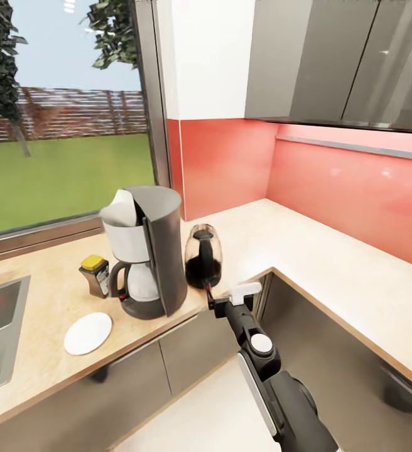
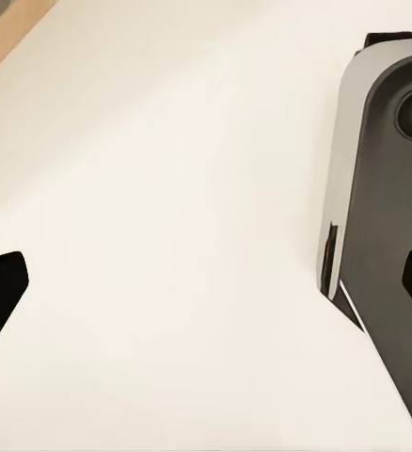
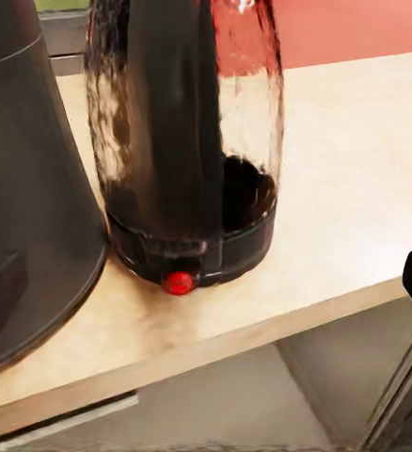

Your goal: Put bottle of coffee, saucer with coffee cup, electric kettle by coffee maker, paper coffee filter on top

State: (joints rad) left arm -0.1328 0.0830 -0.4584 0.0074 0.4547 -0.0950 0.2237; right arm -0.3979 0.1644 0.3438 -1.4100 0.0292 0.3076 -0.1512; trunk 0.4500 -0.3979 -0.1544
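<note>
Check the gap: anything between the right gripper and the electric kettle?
Nothing. In the right wrist view the electric kettle stands at the kitchen countertop edge with only bare worktop before it; in the head view the right gripper sits just off that edge.

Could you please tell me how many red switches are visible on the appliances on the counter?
2: one low on the coffee maker, beside its carafe handle, and one on the kettle's base, facing the counter edge. Others may be hidden.

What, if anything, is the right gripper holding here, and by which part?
Nothing. The right gripper is open just short of the electric kettle, which stands on the kitchen countertop beside the coffee maker.
</note>
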